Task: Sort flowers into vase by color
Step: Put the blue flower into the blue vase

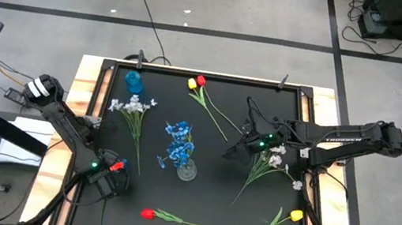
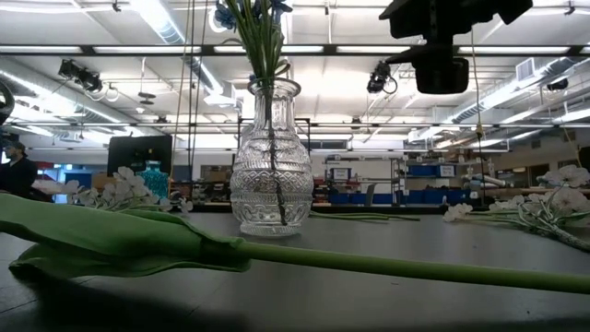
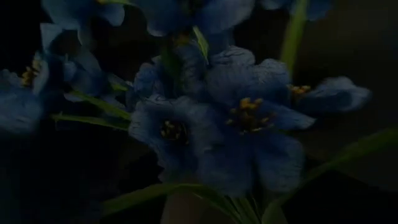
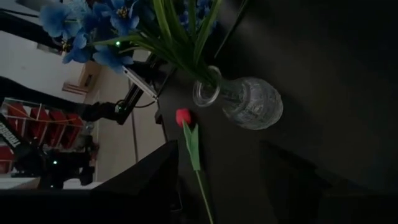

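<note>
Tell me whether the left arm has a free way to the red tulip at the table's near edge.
Probably yes: the left gripper hangs close beside the red tulip, with only bare table between them.

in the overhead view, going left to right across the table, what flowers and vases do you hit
White sprig, blue vase → clear vase with blue flowers → red tulip beside a yellow tulip → white sprigs at the right gripper → yellow tulip.
</note>
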